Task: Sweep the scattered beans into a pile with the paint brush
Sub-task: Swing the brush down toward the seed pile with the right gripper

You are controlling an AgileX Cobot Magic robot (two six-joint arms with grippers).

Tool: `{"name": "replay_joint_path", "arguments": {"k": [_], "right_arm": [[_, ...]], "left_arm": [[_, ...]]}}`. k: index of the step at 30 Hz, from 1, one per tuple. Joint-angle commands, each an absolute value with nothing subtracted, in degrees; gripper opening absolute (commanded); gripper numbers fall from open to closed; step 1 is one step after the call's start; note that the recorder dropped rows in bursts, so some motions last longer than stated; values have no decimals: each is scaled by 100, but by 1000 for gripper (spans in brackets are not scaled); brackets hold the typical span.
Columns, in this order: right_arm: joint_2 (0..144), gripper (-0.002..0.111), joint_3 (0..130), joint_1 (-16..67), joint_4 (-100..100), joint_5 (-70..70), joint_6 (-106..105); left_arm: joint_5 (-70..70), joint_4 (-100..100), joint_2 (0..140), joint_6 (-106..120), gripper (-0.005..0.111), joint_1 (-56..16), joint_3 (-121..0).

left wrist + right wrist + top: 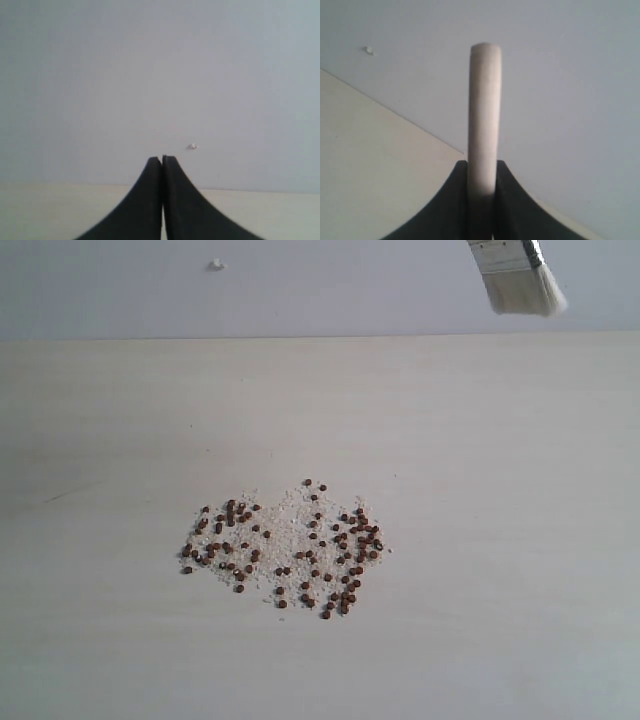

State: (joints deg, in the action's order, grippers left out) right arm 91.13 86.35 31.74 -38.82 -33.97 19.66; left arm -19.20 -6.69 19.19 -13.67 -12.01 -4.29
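The beans (285, 550) lie in a loose, wide patch mixed with fine white grains on the pale table (500, 490); no compact pile shows. The paint brush (520, 280) hangs high at the top right of the exterior view, with its silver ferrule and cream bristles in frame and well away from the beans. In the right wrist view my right gripper (481, 167) is shut on the brush's pale handle (484, 115), seen edge-on between the black fingers. My left gripper (162, 159) is shut with nothing in it. Neither gripper appears in the exterior view.
A plain grey-white wall stands behind the table's far edge, with a small white fleck (216, 264) on it. The tabletop around the bean patch is bare pale wood.
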Motion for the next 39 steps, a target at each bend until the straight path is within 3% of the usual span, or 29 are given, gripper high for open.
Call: {"name": "replay_joint_path", "arguments": {"k": [1,13,33,39], "right_arm": [[8352,0,7580,3182,-3965,-2528,2226],[7111,0,5033,3182,-5291,0,3137],[7577,0,5221,3161,-4937,649,2367],[7615,0,5358,3080,-3880,245,2249]], "left_arm": [[-1357,-526,1428,-1409,0,-1198,-220],[-773,-526,1265,-1553,0,-1198,0],[-609,-547,1265,-1601,0,-1198,0],[-609,-547,1265,-1601,0,-1198,0]]}}
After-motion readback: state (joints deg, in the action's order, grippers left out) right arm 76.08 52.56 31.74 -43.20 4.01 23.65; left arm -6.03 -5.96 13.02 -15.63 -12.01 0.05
